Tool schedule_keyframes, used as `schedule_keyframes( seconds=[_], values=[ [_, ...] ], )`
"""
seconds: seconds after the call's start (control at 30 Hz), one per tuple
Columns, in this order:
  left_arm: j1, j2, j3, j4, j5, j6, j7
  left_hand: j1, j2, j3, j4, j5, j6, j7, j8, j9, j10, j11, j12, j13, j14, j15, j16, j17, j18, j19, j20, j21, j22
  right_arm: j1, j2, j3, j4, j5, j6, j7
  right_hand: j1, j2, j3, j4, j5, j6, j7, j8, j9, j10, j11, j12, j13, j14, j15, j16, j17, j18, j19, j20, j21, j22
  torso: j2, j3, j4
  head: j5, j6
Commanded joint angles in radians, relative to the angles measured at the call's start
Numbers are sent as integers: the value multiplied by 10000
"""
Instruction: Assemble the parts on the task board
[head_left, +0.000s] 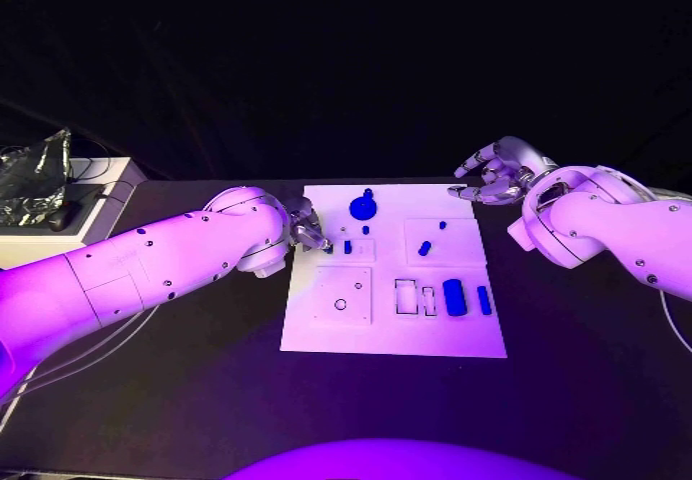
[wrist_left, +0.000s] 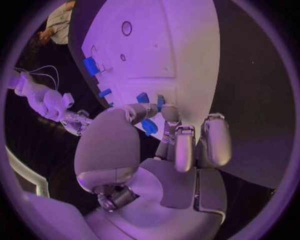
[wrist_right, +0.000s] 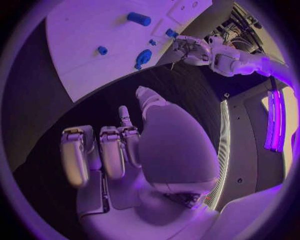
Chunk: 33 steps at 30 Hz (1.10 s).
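The white task board (head_left: 397, 330) lies in the middle of the black table. My left hand (head_left: 306, 228) is at the board's left edge. Its thumb and a finger (wrist_left: 170, 116) pinch a small blue peg (head_left: 346, 246) (wrist_left: 160, 102) (wrist_right: 170, 33) that stands on the board. A round blue part (head_left: 364, 208) (wrist_right: 143, 57) lies at the board's far edge. Nearby are a tiny peg (head_left: 365, 230), a short cylinder (head_left: 424, 247) (wrist_right: 139, 19) and a small stud (head_left: 443, 225). My right hand (head_left: 498, 170) (wrist_right: 125, 145) hovers off the board's far right corner with its fingers apart, holding nothing.
A large blue block (head_left: 454, 297) (wrist_left: 90, 65) and a slim blue bar (head_left: 485, 300) lie by two rectangular slots on the board's right half. A round recess (head_left: 342, 303) is on the left half. A white box (head_left: 58, 215) with a foil bag stands at the table's far left.
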Motion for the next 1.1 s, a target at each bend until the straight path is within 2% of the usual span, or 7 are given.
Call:
schedule_keyframes(
  seconds=[0.03, 0.4, 0.8, 0.93, 1.1],
  values=[
    [-4, 9, 0, 3, -213, 239, -80, -1, 136, 1413, -1342, 55, 291, -215, 18, 189, 35, 0, 36, -10, 901, -66, 54, 2200, -64, 71, 13, 60, 14, -4, -5, 4, 19, -88, 23, 104, -80, -22, 72, -9, 62, -71, 19, 36, 16, 196, -35, -27, 1816, 1001, -41, -36, 2391, -27, 842, -49, -55, 2306, 3, 1, -7, 0, -15],
    [-4, 104, -12, -3, -141, 521, -100, -39, 106, 1415, -1356, 47, 299, -218, 17, 192, 56, -3, 39, 2, 900, -72, 50, 2194, -64, 73, 5, 61, 13, -4, -4, 4, 18, -88, 26, 107, -80, -22, 72, -9, 62, -71, 19, 36, 16, 196, -35, -27, 1816, 1001, -41, -36, 2391, -27, 842, -49, -55, 2306, 5, 15, -3, -10, -59],
    [-4, 212, -58, -82, -60, 634, -83, -275, 34, 1195, -1292, -42, 384, -297, 75, 241, 306, -57, 202, 247, 937, -100, 104, 2302, -84, 122, -19, 98, 93, -4, 0, 4, 17, -88, 19, 115, -80, -22, 72, -9, 62, -71, 19, 36, 16, 196, -35, -27, 1816, 1001, -41, -36, 2391, -27, 842, -49, -55, 2306, -1, 8, -4, -26, -74],
    [-4, 255, -65, -127, -56, 510, -47, -353, 79, 995, -1231, -100, 408, -356, 103, 272, 405, -102, 211, 248, 946, -133, 118, 2329, -95, 154, -48, 119, 140, -4, 0, 4, 17, -88, 12, 119, -100, -20, 88, -6, 67, -70, 17, 49, 19, 190, -37, -34, 1809, 997, -43, -41, 2377, -25, 838, -51, -64, 2300, -3, 20, -8, -23, -68],
    [-4, 314, -69, -198, -48, 330, -4, -460, 205, 576, -1064, -230, 527, -452, 164, 322, 548, -169, 272, 345, 964, -186, 145, 2382, -109, 193, -96, 141, 196, -4, -4, 4, 20, -89, 11, 119, -104, -17, 93, -4, 75, -71, 17, 51, 19, 189, -37, -35, 1807, 997, -43, -41, 2375, -21, 832, -51, -78, 2289, 8, 6, -7, -23, -64]
  ],
)
